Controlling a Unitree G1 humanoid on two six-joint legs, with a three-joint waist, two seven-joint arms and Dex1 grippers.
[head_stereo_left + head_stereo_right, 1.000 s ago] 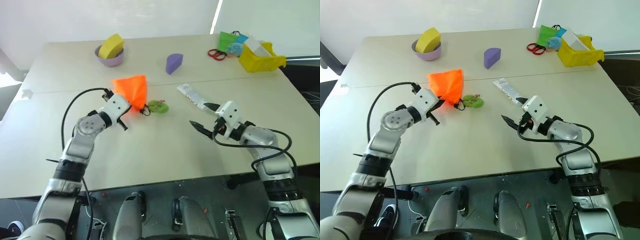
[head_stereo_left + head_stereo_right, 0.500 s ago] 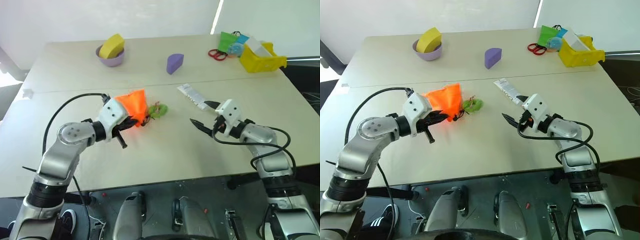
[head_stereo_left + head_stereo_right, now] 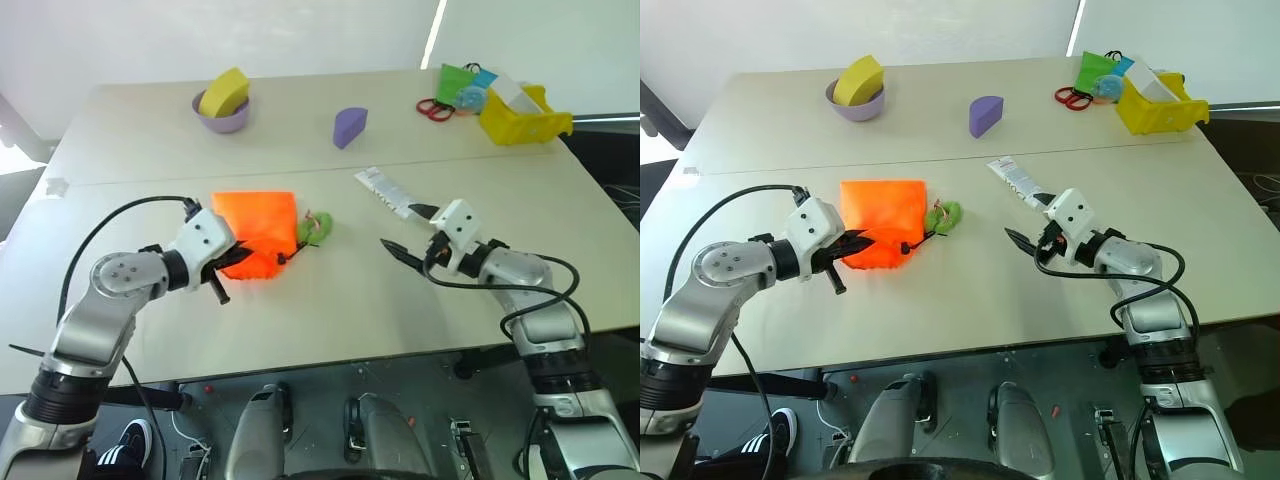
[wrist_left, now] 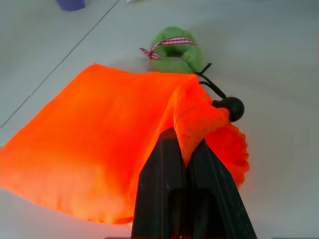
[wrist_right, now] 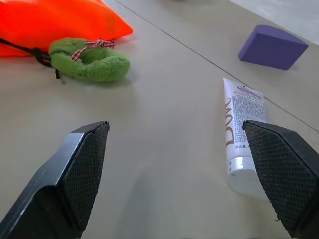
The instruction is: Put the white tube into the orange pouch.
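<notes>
The white tube (image 3: 385, 192) lies flat on the table (image 3: 330, 310), just beyond the right gripper (image 3: 410, 231), whose jaws gape wide and hold nothing. The orange pouch (image 3: 258, 232) lies well apart to its left, its gathered mouth pinched in the left gripper (image 4: 185, 149). This looks like pouch positioning; next, the right must grasp the tube.

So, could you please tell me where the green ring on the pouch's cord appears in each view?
Left eye view: green ring just right of the orange pouch, mid-table.
Right eye view: right of the pouch, left of the white tube.
Left wrist view: beyond the pouch's pinched edge.
Right wrist view: beside the pouch's corner, across from the tube.
Shared landmark: the orange pouch.
</notes>
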